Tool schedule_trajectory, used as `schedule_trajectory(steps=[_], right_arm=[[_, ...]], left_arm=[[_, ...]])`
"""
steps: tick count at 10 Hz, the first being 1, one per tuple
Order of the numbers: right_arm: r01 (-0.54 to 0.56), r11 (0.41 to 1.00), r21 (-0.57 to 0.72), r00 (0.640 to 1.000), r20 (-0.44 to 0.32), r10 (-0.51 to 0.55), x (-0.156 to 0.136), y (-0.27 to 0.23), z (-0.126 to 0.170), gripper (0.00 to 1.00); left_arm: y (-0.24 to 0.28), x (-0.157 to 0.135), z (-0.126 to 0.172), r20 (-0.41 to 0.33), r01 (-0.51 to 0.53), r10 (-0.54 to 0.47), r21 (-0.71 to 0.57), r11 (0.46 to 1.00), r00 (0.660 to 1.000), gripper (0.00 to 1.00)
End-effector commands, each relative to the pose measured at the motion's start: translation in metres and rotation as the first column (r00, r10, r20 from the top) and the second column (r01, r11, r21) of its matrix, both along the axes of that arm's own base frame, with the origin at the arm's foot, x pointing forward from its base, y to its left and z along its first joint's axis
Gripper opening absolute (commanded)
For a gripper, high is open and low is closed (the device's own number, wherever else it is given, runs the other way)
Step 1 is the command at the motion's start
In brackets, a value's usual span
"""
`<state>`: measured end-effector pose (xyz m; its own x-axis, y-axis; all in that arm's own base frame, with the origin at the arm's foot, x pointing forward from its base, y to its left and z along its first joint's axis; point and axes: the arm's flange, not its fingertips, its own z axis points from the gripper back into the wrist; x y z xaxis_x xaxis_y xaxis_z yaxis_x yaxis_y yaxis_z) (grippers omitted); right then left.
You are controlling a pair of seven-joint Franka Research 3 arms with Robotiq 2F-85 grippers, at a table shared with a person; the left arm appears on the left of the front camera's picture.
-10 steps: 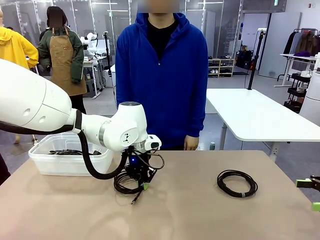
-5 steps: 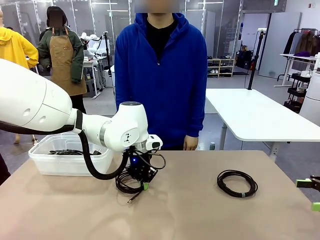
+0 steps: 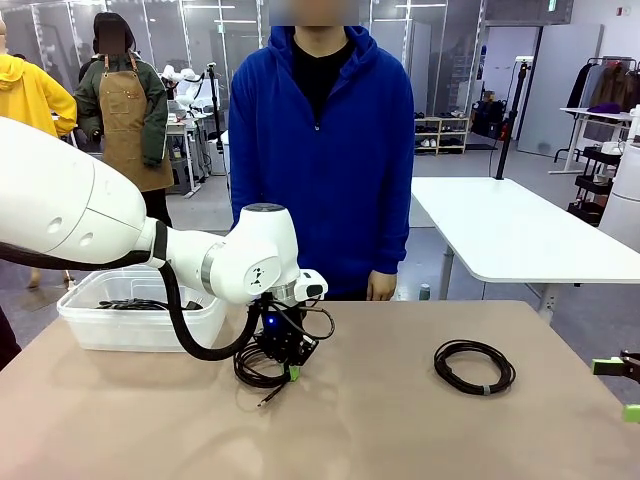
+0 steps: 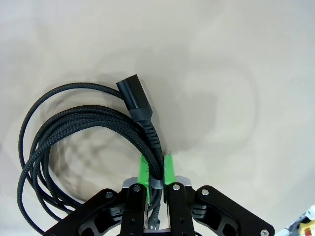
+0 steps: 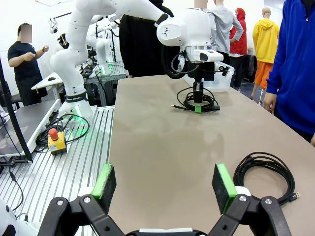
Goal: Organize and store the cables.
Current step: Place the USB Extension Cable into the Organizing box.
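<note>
Clear plastic bin [image 3: 118, 332] holds a cable [image 3: 130, 303]; left tool [image 4: 156, 166] pinches a coil [image 4: 88, 118], right tool [image 5: 165, 182] gapes wide.

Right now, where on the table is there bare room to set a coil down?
The widest bare patch of table lies between the held cable in the left gripper and the loose coil. The near strip in front of both is bare too. It is crowded between the bin and the left gripper.
</note>
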<state>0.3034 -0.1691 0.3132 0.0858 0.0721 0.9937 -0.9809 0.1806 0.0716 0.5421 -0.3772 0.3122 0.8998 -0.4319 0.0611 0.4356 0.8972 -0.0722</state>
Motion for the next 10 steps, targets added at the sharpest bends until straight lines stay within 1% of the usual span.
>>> schedule_trajectory(steps=[1, 2, 3, 4, 6, 7, 8, 9, 10], right_arm=[[0.011, 1.0, 0.011, 1.0, -0.021, -0.011, 0.002, 0.001, 0.004, 1.0], [0.011, 1.0, 0.011, 1.0, -0.021, -0.011, 0.002, 0.001, 0.004, 1.0], [0.011, 1.0, 0.011, 1.0, -0.021, -0.011, 0.002, 0.001, 0.004, 1.0], [0.011, 1.0, 0.011, 1.0, -0.021, -0.011, 0.002, 0.001, 0.004, 1.0], [0.011, 1.0, 0.011, 1.0, -0.021, -0.011, 0.002, 0.001, 0.004, 1.0], [0.011, 1.0, 0.011, 1.0, -0.021, -0.011, 0.002, 0.001, 0.004, 1.0], [0.011, 1.0, 0.011, 1.0, -0.021, -0.011, 0.002, 0.001, 0.004, 1.0], [0.011, 1.0, 0.011, 1.0, -0.021, -0.011, 0.002, 0.001, 0.004, 1.0], [0.011, 1.0, 0.011, 1.0, -0.021, -0.011, 0.002, 0.001, 0.004, 1.0]], left_arm=[[0.001, 0.0, 0.0, -0.001, 0.001, -0.001, 0.004, 1.0, 1.0, 0.0], [0.001, 0.0, 0.0, -0.001, 0.001, -0.001, 0.004, 1.0, 1.0, 0.0], [0.0, 0.0, 0.0, 0.0, 0.0, 0.0, 0.0, 1.0, 1.0, 0.14], [0.013, 0.005, 0.02, 0.07, 0.02, -0.022, 0.042, 0.999, 0.997, 0.14], [0.031, 0.007, 0.07, 0.126, 0.076, -0.075, -0.002, 0.997, 0.989, 0.14], [0.032, 0.003, 0.099, 0.176, 0.133, -0.131, 0.0, 0.991, 0.976, 0.14], [0.034, -0.001, 0.123, 0.217, 0.163, -0.161, 0.01, 0.987, 0.963, 0.14], [0.04, -0.005, 0.146, 0.261, 0.173, -0.167, 0.001, 0.985, 0.951, 0.14], [0.046, -0.008, 0.162, 0.299, 0.167, -0.163, 0.011, 0.986, 0.94, 0.14]])
